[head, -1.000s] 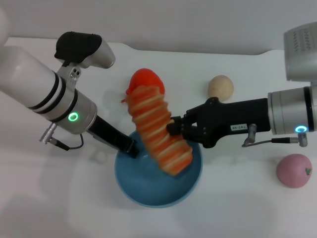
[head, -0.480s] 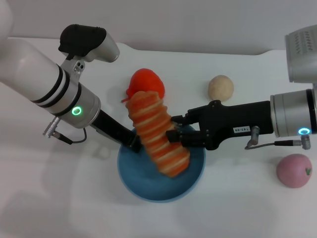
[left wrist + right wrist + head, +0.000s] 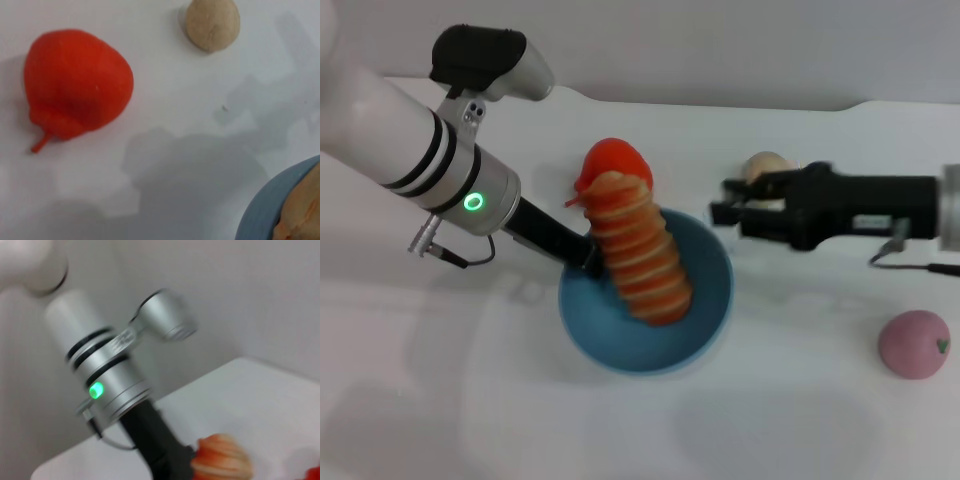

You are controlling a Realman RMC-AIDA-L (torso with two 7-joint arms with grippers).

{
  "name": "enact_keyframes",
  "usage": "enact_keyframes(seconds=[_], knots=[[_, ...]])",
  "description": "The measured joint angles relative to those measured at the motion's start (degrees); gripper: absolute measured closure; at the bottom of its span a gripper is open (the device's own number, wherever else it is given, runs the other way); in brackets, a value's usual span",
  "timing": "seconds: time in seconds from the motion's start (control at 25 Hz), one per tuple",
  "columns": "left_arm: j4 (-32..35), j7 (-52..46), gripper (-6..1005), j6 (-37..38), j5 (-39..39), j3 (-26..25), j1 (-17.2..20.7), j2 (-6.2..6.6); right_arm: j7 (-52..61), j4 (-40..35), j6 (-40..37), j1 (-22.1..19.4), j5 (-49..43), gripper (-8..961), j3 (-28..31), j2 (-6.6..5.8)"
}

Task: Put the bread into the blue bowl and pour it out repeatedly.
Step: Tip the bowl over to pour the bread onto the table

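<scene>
Orange-striped, the bread (image 3: 638,252) leans in the blue bowl (image 3: 705,300), its top end above the rim. The right gripper (image 3: 728,213) hangs spread and empty beside it; the left gripper (image 3: 588,262) clamps the rim. Light and probably squashy, that loaf is best taken mid-length across the ridges.

White counter (image 3: 800,400) with blue bowl (image 3: 705,320); behind it red pepper (image 3: 617,160), beige ball (image 3: 765,165); pink fruit (image 3: 915,343) far right.

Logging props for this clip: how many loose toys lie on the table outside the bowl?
3: a red fruit behind the bowl, a beige ball partly hidden by the right claw, a pink fruit at right.
</scene>
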Motion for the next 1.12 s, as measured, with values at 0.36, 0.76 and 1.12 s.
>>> enact_keyframes(seconds=[0.36,0.76,1.12], knots=[[0.0,1.9,999,-10.1,-0.5,1.1,-1.2,-0.48,3.9,4.4,-2.5,-5.8,-0.8,548,21.7,-0.50],[-0.8,2.5,999,-32.8,-0.2,15.7,-0.8,-0.57,6.8,8.4,-7.6,-11.2,-7.8,549,34.9,-0.41],[-5.7,2.5,999,-50.9,1.6,25.9,-0.8,-0.79,6.8,10.0,-9.4,-12.6,-9.2,549,36.3,-0.40]])
